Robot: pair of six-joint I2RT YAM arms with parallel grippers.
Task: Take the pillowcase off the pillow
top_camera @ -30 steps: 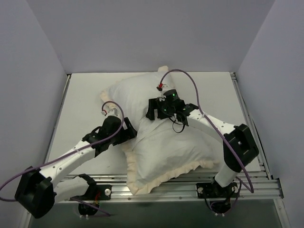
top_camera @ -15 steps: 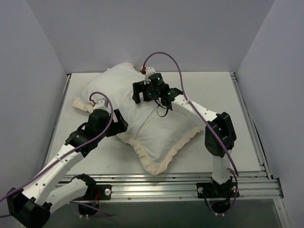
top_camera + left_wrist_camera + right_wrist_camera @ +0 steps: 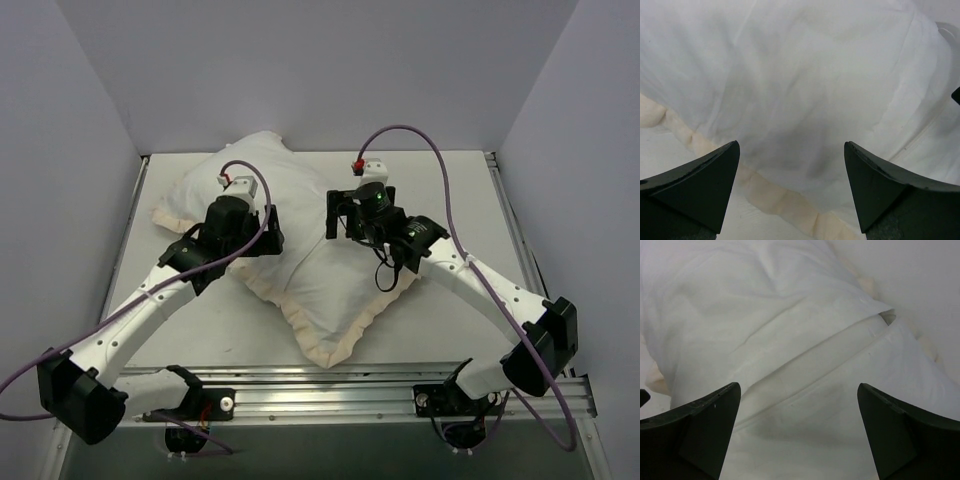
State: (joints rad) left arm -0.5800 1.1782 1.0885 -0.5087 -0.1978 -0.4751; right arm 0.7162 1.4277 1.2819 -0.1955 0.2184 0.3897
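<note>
The pillowcase [image 3: 330, 285] lies on the table with its white reverse side up and its cream ruffled frill [image 3: 330, 345] round the edges. The dark face is hidden. The pillow is inside it and out of view; only its bulge shows. My left gripper [image 3: 262, 232] is open just above the case's left part, with white cloth [image 3: 805, 75] and frill [image 3: 775, 200] between its fingers [image 3: 700, 185]. My right gripper [image 3: 336, 215] is open over the case's middle [image 3: 790, 340], above an overlapping flap seam [image 3: 875, 315]. Neither gripper holds anything.
The white table [image 3: 460, 190] is boxed in by pale walls at the left, back and right. An aluminium rail [image 3: 380, 385] runs along the near edge, and another [image 3: 520, 240] along the right side. Purple cables loop over both wrists.
The cased pillow slid and turned toward the far left, then stayed put. My left gripper has moved far-right onto its left part. My right gripper has moved right and nearer.
</note>
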